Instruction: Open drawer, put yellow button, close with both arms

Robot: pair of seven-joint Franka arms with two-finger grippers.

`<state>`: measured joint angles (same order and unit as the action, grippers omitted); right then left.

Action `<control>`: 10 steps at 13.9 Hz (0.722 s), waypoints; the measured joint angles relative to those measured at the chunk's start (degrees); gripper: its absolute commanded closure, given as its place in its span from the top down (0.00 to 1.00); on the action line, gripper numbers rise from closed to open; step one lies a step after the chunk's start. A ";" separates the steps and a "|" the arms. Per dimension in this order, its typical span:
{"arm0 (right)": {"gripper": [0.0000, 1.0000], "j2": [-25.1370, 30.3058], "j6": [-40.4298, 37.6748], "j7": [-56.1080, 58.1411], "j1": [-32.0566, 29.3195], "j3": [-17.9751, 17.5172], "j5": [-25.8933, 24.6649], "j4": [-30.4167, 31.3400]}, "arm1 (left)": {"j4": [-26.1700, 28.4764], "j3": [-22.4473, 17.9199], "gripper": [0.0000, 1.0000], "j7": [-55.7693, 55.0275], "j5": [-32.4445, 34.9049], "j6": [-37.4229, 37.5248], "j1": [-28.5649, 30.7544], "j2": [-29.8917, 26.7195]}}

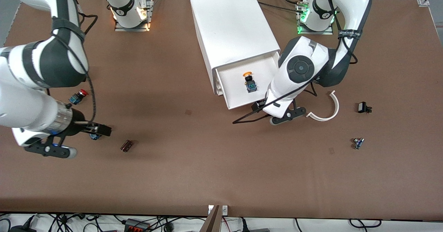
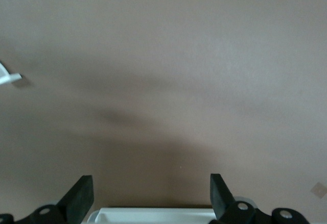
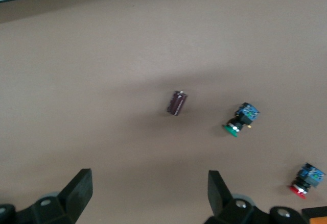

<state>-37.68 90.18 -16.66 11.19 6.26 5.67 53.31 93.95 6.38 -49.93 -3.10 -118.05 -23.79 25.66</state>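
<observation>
The white cabinet [image 1: 233,27] stands in the middle of the table, between the two arm bases. Its topmost drawer [image 1: 231,86] is pulled open toward the front camera. The yellow button [image 1: 249,81] lies in the drawer, orange-yellow cap toward the cabinet. My left gripper [image 1: 259,106] is open and empty at the drawer's front edge. That edge [image 2: 153,216] shows between its fingers in the left wrist view, where the gripper [image 2: 150,193] holds nothing. My right gripper [image 1: 104,130] is open and empty over the table toward the right arm's end, and it also shows open in the right wrist view [image 3: 148,191].
A red-capped button [image 1: 79,96] [image 3: 306,180], a green-capped button [image 3: 240,119] and a maroon part [image 1: 127,145] [image 3: 177,103] lie near my right gripper. A white curved piece [image 1: 327,109], a black part [image 1: 363,107] and a small blue part [image 1: 358,143] lie toward the left arm's end.
</observation>
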 measured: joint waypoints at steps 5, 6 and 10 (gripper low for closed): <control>1.00 6.75 -0.73 1.94 -5.70 -0.03 -0.03 6.42 | 3.42 5.19 1.00 -1.52 0.06 4.12 -0.20 -2.01; 1.00 8.86 -0.20 2.64 -6.62 -0.05 -0.17 8.56 | 3.58 6.20 1.00 -1.66 0.06 5.81 -0.22 -2.31; 1.00 17.03 2.17 10.72 -10.69 -0.24 -0.44 15.78 | 4.11 9.80 1.00 -2.87 0.06 9.52 -0.24 -2.58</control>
<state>-20.65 92.36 -5.94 0.51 6.03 5.24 69.09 98.06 16.19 -52.79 -3.04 -108.53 -24.04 23.08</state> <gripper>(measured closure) 0.000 0.000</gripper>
